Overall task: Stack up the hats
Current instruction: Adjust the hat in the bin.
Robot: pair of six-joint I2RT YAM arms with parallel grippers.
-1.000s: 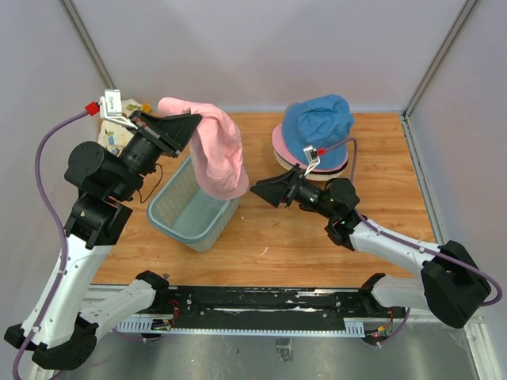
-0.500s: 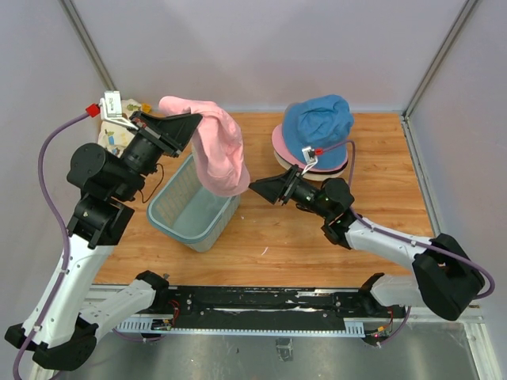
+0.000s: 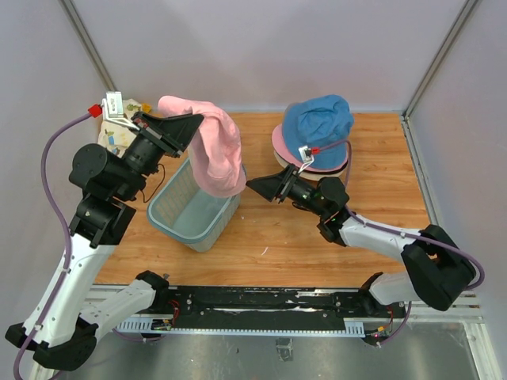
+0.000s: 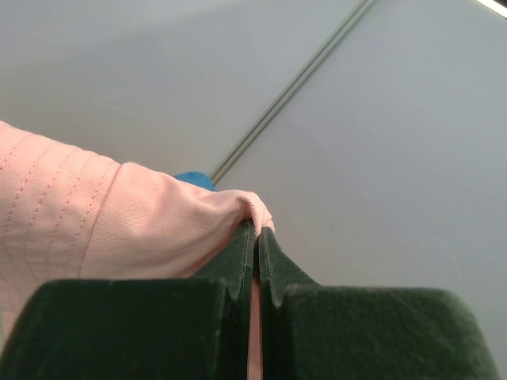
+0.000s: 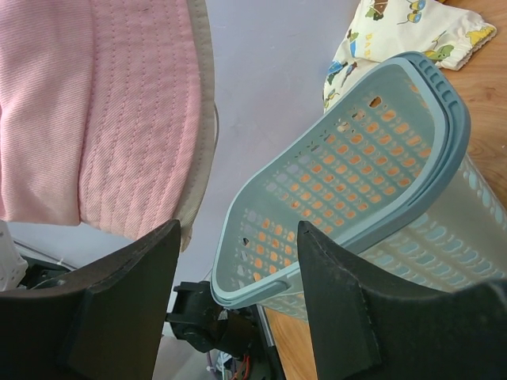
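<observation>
The left jaws clamp the pink hat (image 3: 220,154), which hides part of the basket (image 3: 178,229); the right jaws stand wide, empty.

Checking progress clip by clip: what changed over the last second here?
The right gripper slid left, closer to the hanging pink hat, open and holding nothing. The left gripper stayed shut on the pink hat, holding it over the basket. The blue hat still tops the stack at the back right.

A pink hat (image 3: 220,154), blue hat (image 3: 319,120), blue-grey mesh basket (image 3: 207,228) and cartoon-printed cream cloth (image 5: 404,32).
</observation>
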